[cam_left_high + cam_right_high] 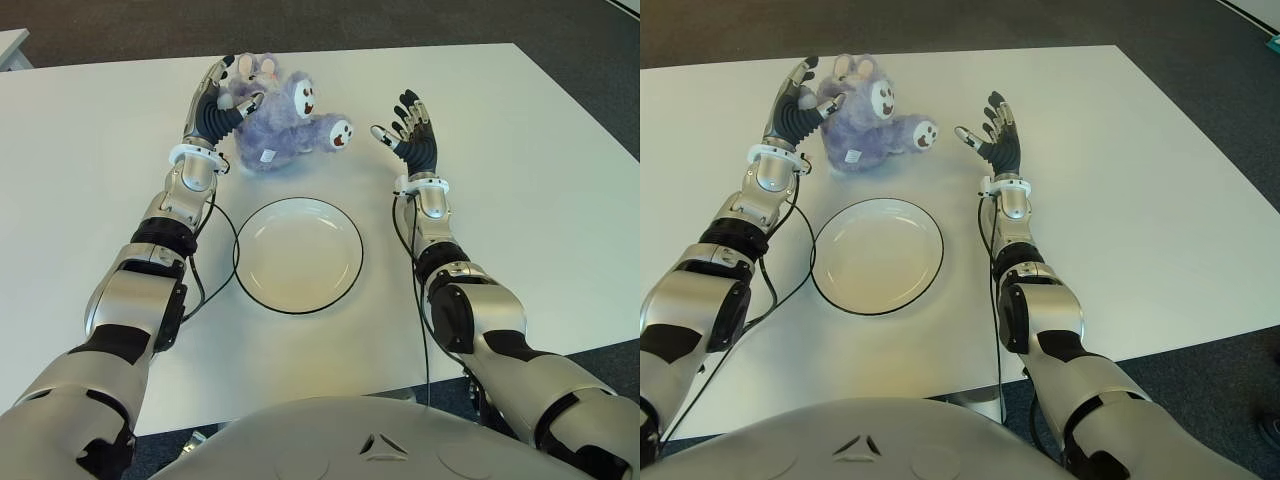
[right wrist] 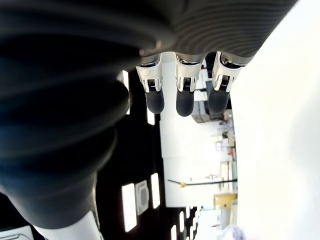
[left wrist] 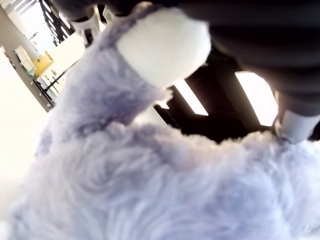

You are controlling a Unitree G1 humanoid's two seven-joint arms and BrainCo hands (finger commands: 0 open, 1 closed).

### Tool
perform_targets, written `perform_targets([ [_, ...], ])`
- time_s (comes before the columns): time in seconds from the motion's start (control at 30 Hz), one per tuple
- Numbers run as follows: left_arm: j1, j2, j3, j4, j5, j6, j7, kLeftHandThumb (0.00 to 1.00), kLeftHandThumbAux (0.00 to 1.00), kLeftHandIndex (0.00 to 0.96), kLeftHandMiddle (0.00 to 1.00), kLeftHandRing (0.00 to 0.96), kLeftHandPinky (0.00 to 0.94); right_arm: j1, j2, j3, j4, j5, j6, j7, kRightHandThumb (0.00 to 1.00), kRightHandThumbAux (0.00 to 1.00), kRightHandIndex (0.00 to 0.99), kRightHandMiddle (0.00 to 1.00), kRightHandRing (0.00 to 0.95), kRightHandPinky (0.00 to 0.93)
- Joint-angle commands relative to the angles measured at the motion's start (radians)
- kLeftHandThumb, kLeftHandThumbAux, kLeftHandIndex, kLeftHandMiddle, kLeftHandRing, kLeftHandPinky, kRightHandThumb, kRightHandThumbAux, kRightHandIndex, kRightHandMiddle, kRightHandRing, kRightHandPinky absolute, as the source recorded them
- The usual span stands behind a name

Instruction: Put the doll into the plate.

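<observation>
A: Left hand [image 1: 215, 100]?
B: Fingers against the fluffy lilac plush doll [image 1: 280, 120], thumb pressed into its fur; a full grasp can't be told.
A: Doll?
B: White face and paw pads, small tag, sitting on the white table [image 1: 90, 150] beyond the plate.
A: Plate?
B: Round white black-rimmed plate [image 1: 340, 285], nothing in it.
A: Right hand [image 1: 408, 128]?
B: Spread, holding nothing, beside the doll's right.

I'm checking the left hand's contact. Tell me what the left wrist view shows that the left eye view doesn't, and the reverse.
Only the left wrist view: purple fur up close, a white paw pressed against the hand.

Only the left eye view: the plate empty on the table, nearer the robot than the doll; the right hand open, clear of the doll's foot.

Both: the doll against the left hand, whose grip is unclear.
</observation>
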Motion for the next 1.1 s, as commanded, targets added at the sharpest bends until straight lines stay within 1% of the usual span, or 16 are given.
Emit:
perform_targets([
  [0.03,0.018,-0.003,0.002,0.029,0.002,0.005,0.013,0.223,0.433,0.000,0.093,0.103,0.080,0.077,0.017,-0.003,0.034,0.010,-0.004,-0.002,0.095,0.848,0.070,0.070,0.066,0.080],
  [0.37,0.018,-0.009,0.004,0.052,-0.005,-0.005,0.015,0.212,0.430,0.000,0.088,0.101,0.090,0.078,0.015,-0.003,0.033,0.011,-0.005,0.004,0.094,0.853,0.067,0.070,0.067,0.091],
  [0.7,0.008,-0.036,0.016,0.080,-0.034,-0.012,0.005,0.209,0.445,0.000,0.074,0.090,0.076,0.080,0.012,-0.006,0.033,0.015,-0.006,0.017,0.094,0.854,0.067,0.070,0.072,0.094],
  [1.03,-0.015,-0.066,0.028,0.122,-0.037,-0.006,0.029,0.238,0.474,0.000,0.070,0.096,0.137,0.085,0.013,-0.007,0.025,0.017,-0.013,0.025,0.110,0.847,0.068,0.074,0.074,0.091],
  [1.1,-0.019,-0.071,0.030,0.128,-0.039,-0.007,0.030,0.245,0.482,0.000,0.069,0.096,0.136,0.086,0.013,-0.009,0.023,0.019,-0.014,0.027,0.113,0.845,0.069,0.075,0.074,0.090],
])
